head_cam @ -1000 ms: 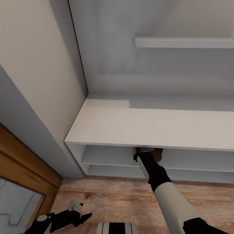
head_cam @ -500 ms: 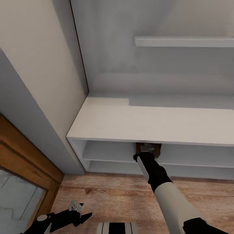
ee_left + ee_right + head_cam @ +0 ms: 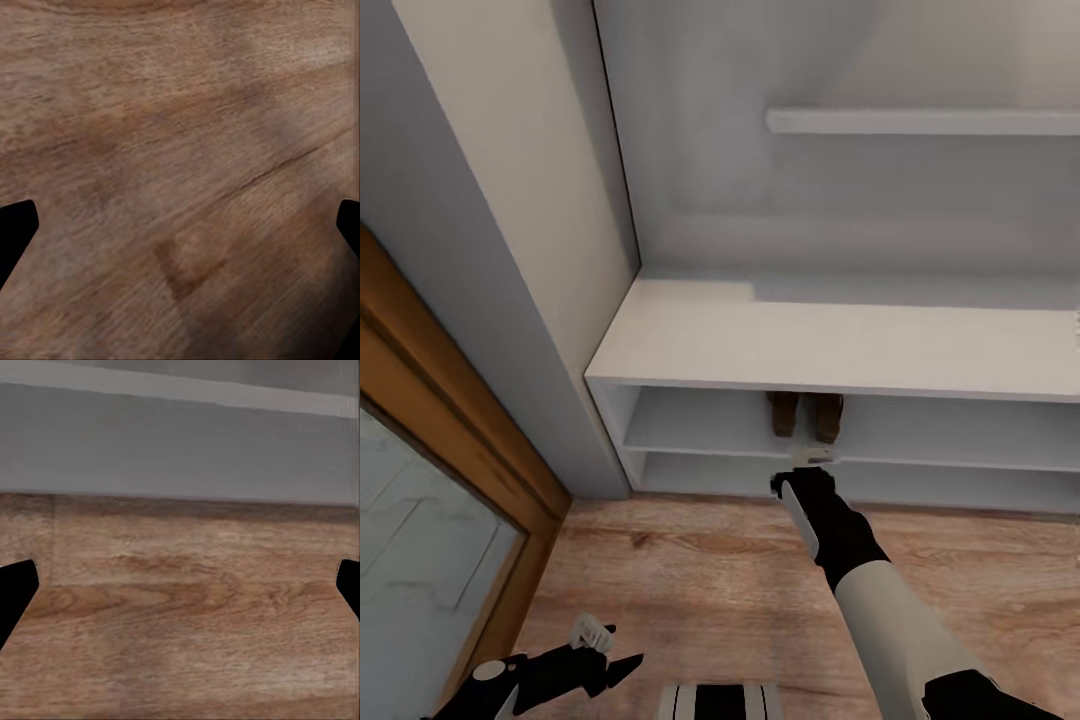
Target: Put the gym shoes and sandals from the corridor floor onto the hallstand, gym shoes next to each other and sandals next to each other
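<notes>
Just below centre of the head view, the right hand (image 3: 813, 458) hangs empty before the hallstand (image 3: 840, 345), its fingers wide apart in the right wrist view over the corridor floor (image 3: 187, 607). Beyond it, two sandals (image 3: 805, 413) sit side by side on the upper open shelf, long axes running front to back; which end faces out I cannot tell. At lower left, the left hand (image 3: 622, 668) is spread wide, empty, above the planks.
</notes>
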